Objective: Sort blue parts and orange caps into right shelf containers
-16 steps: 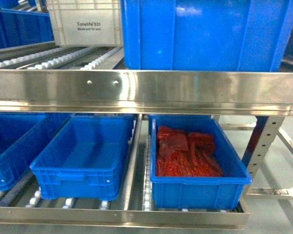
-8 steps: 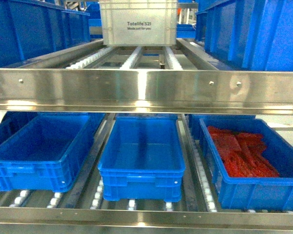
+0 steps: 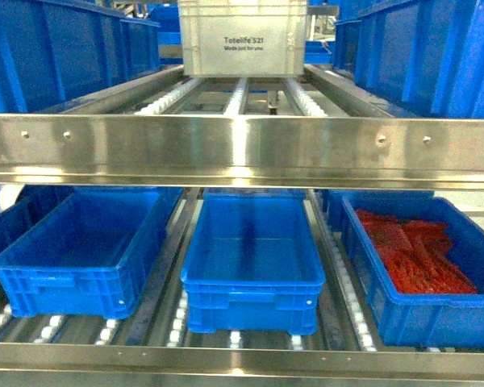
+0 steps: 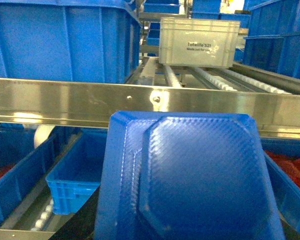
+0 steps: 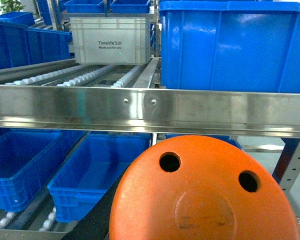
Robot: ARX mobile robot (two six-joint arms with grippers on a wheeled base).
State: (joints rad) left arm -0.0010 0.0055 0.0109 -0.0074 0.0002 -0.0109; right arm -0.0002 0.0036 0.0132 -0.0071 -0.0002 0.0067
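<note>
Steel roller shelf (image 3: 242, 149) is carrying three blue crates (image 3: 252, 254) w/ red stuff (image 3: 415, 254) in rightmost; blue part (image 4: 190, 180), orange cap (image 5: 205, 192) filling wrist views, jaws' state can't tell.

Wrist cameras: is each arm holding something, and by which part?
Likely yes: a blue part fills the left view, an orange cap the right. The grippers and hold points are hidden.

Steel roller shelving (image 3: 242, 149), grey floor (image 5: 296, 150)
</note>
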